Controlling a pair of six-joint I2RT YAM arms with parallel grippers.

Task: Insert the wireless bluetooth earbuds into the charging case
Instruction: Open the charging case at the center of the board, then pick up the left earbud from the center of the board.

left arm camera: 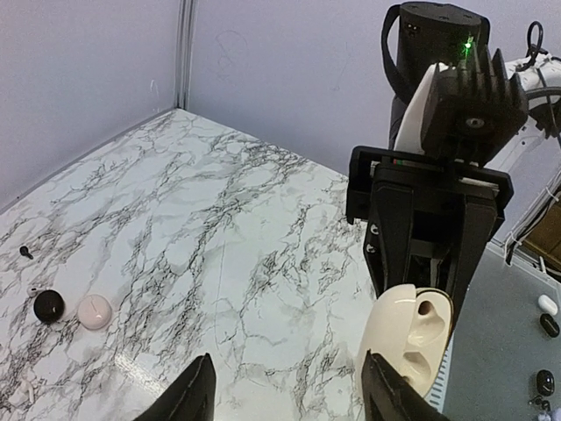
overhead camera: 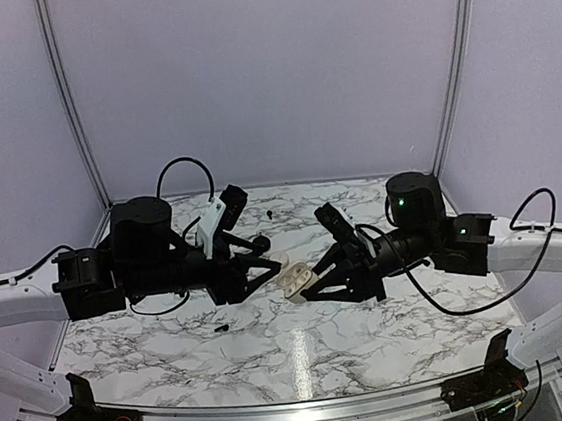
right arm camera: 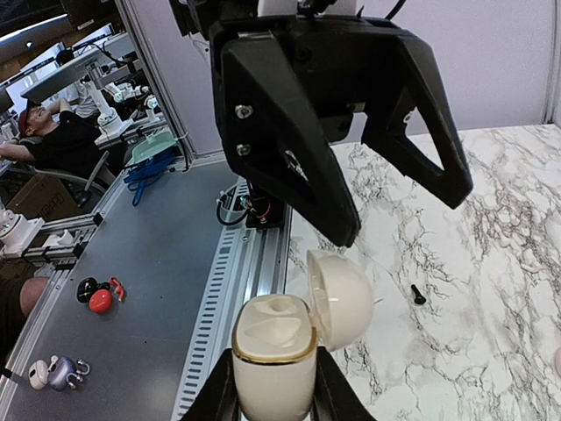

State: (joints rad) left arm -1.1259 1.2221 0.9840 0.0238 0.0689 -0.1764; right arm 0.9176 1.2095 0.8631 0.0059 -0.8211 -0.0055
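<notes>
The charging case [right arm camera: 273, 360] is a cream-white rounded pebble with a thin gold-toned band at its mouth. It is held clear of the surface [overhead camera: 393, 319], pinched low on its body by the right gripper [right arm camera: 274, 390]. Its hinged lid [right arm camera: 344, 298] stands swung open to one side, baring a pale interior with moulded sockets. The two earbuds are tiny white pieces lying close together on the marble, toward the left.
</notes>
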